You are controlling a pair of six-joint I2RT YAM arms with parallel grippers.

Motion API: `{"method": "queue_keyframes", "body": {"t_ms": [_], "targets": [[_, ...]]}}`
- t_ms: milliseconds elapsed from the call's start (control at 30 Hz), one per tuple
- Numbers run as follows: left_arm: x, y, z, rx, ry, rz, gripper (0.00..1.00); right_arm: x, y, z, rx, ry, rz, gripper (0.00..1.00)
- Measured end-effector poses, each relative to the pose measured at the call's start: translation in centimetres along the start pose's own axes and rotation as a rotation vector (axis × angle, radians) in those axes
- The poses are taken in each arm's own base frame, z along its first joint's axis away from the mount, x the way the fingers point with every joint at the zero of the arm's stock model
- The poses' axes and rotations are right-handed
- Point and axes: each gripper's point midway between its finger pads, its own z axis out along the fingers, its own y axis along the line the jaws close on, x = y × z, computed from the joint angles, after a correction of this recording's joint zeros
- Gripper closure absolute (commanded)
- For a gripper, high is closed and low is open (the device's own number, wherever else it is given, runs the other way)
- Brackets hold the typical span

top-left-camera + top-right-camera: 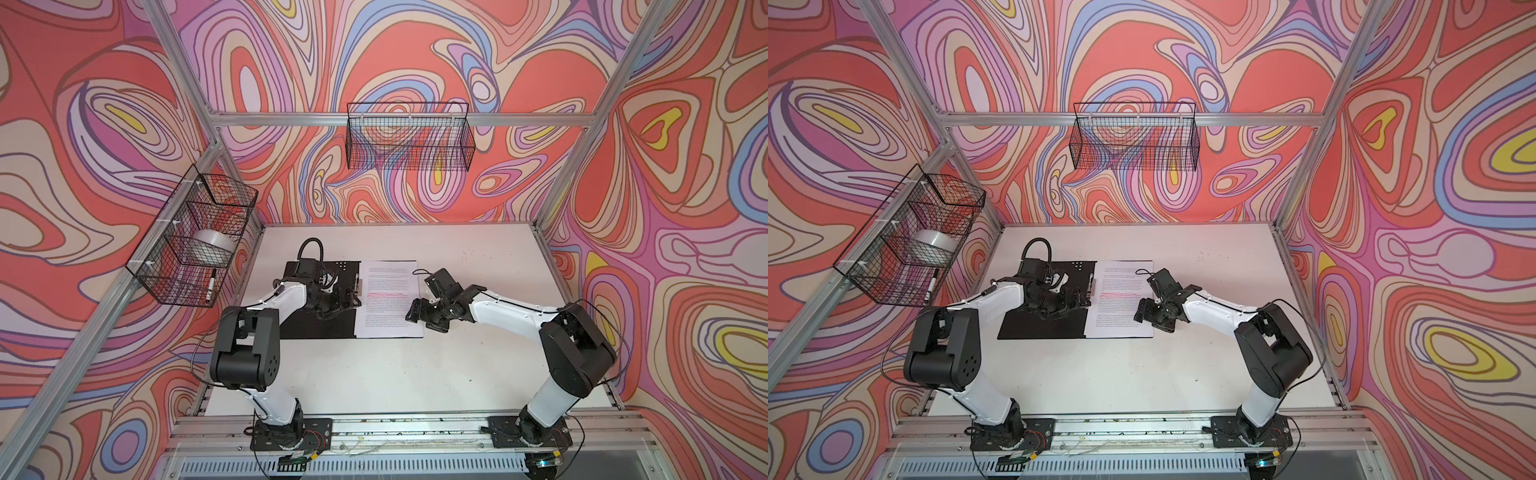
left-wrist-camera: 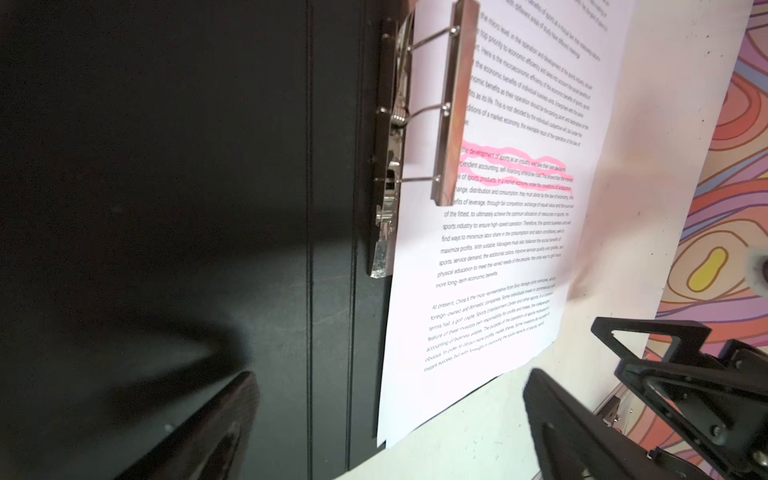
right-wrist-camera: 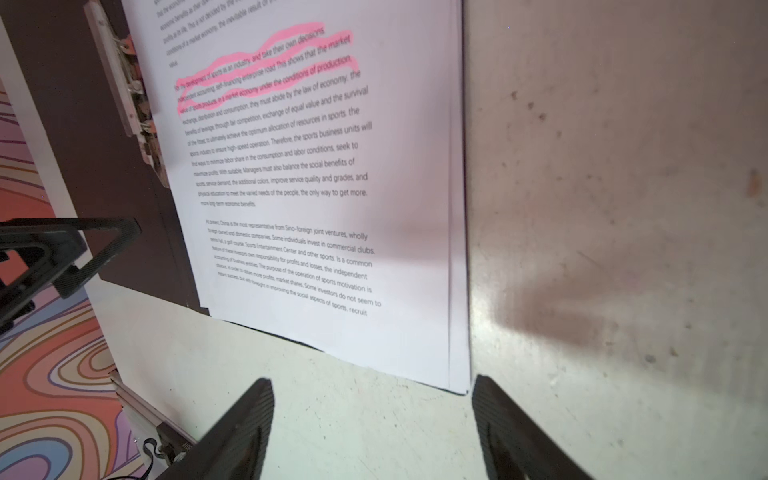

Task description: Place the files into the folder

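lying in the open black-lined folder (image 1: 320,328) are white printed sheets (image 1: 388,316); left gripper (image 2: 390,374) and right gripper (image 3: 372,378) gape wide, holding nothing.

Shows walls (image 1: 415,50) patterned in swirling coral, lilac, blue and yellow, framed by aluminium rails (image 1: 291,119), above a scuffed white tabletop (image 1: 478,270). Carries a back wire basket (image 1: 409,137) and a left wire basket (image 1: 166,266) holding white bowl (image 1: 214,245) and marker (image 1: 211,286).
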Motion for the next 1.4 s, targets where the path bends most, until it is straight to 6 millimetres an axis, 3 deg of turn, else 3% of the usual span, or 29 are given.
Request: {"method": "queue_keyframes", "body": {"t_ms": [533,1400], "targets": [[-0.1,0.4,1.0,0.011,-0.001,0.003,0.0,0.6,-1.0,2.4,0.023,0.051,0.018,0.2],[-0.5,-0.2,1.3,0.051,-0.006,0.013,0.0,1.2,-0.3,2.5,0.037,0.084,-0.003,0.2]]}}
